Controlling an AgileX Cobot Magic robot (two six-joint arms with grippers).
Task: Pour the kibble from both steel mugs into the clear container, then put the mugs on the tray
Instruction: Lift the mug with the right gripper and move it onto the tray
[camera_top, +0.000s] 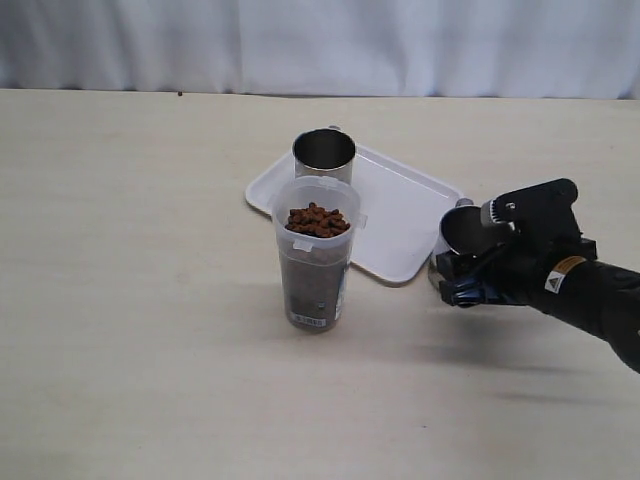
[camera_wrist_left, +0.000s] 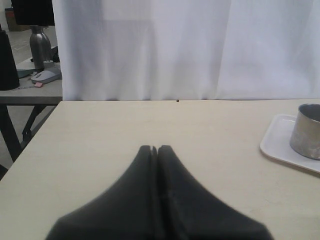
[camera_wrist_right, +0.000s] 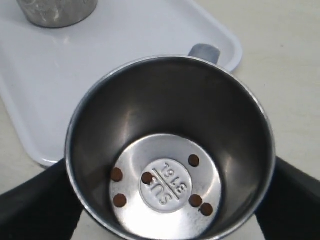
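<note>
The clear container (camera_top: 317, 270) stands on the table in front of the tray (camera_top: 400, 215), filled to near its rim with kibble (camera_top: 318, 220). One steel mug (camera_top: 323, 155) stands upright on the tray's far corner. The other steel mug (camera_top: 465, 230) is by the tray's right edge, between the fingers of my right gripper (camera_top: 462, 262). In the right wrist view this mug (camera_wrist_right: 170, 100) holds only several loose pellets (camera_wrist_right: 193, 160), and dark fingers (camera_wrist_right: 35, 205) flank it closely; whether they press on it does not show. My left gripper (camera_wrist_left: 156, 148) is shut and empty, out of the exterior view.
A white curtain (camera_top: 320, 40) hangs behind the table's far edge. In the left wrist view, a side desk (camera_wrist_left: 30, 92) with a computer mouse (camera_wrist_left: 46, 76) stands beyond the table's corner. The tray (camera_wrist_right: 130, 40) lies just past the flanked mug.
</note>
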